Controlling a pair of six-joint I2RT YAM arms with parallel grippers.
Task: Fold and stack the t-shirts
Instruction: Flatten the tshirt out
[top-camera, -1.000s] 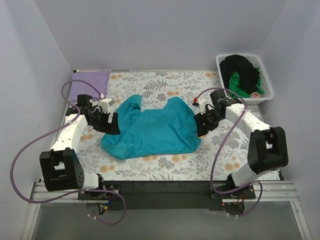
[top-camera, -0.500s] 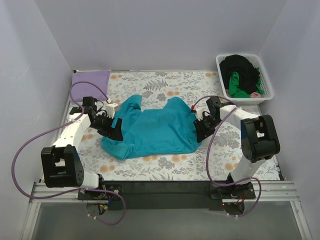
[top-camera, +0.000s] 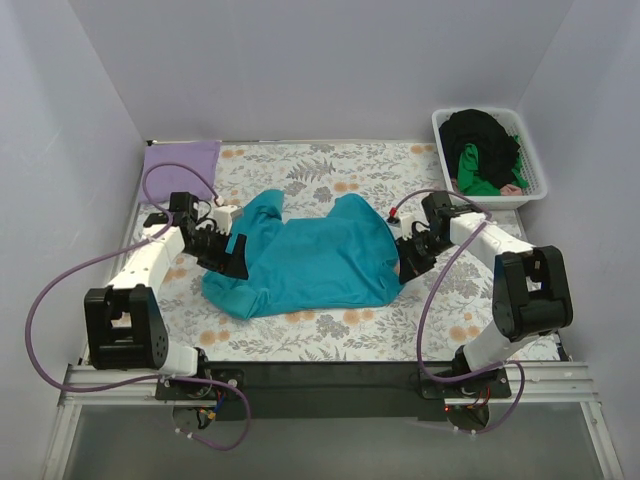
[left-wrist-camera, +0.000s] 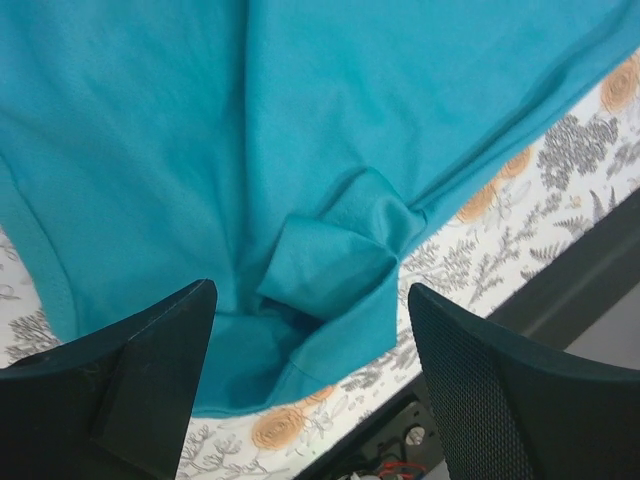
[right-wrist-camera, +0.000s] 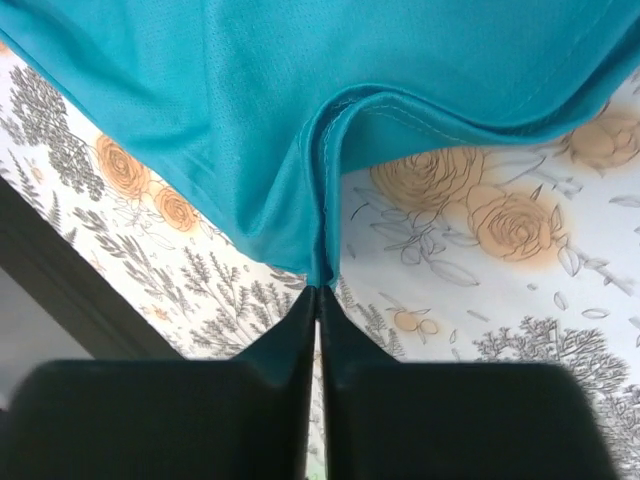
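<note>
Left of the teal t-shirt (top-camera: 310, 262), at the far corner of the surface (top-camera: 330, 160), a lavender t-shirt (top-camera: 182, 160) lies flat and folded, so I count one as done. The teal one lies rumpled; my left hand (top-camera: 232, 262) hovers spread wide over its left edge, and my right hand (right-wrist-camera: 318, 292) is pressed together, pinching its right hem, so I judge its folding barely begun. Right of it, a black t-shirt (top-camera: 480, 135) and a green t-shirt (top-camera: 478, 165) wait in the basket (top-camera: 500, 203).
</note>
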